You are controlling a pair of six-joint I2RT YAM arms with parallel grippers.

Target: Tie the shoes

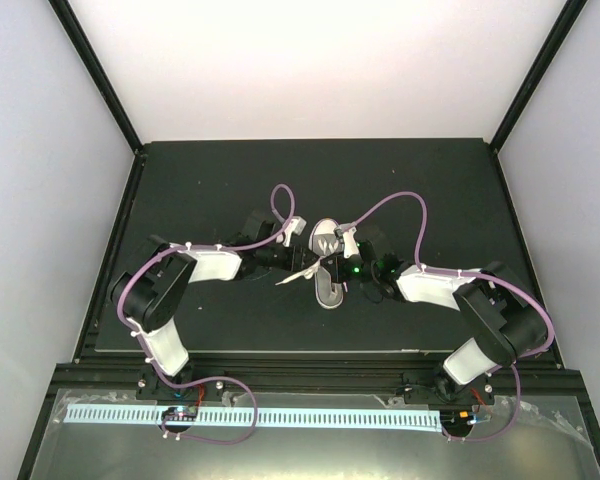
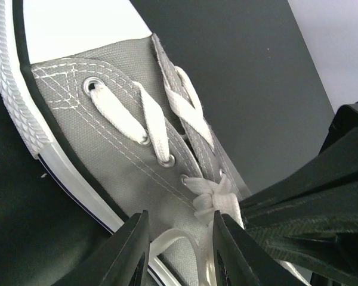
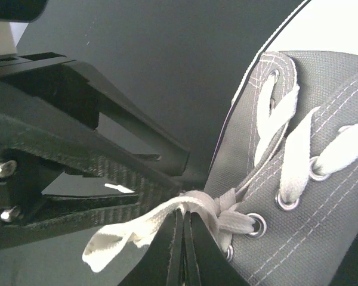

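Right gripper (image 3: 182, 211) pinches the laces (image 3: 137, 229), left gripper (image 2: 180, 215) spread; sneaker (image 1: 327, 240) lies lengthwise near-to-far, toe pointing away.

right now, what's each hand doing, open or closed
left hand: open, holding nothing
right hand: closed on the white lace

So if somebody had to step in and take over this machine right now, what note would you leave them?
Left claw: open, a finger on either side of a loose strand of the laces.
Right claw: shut, apparently pinching the laces at the knot.
The sneaker lies mid-table, between the two arms.
Done: a first knot is bunched at the top eyelets.
To do: no bow is visible; loops need forming and pulling tight.
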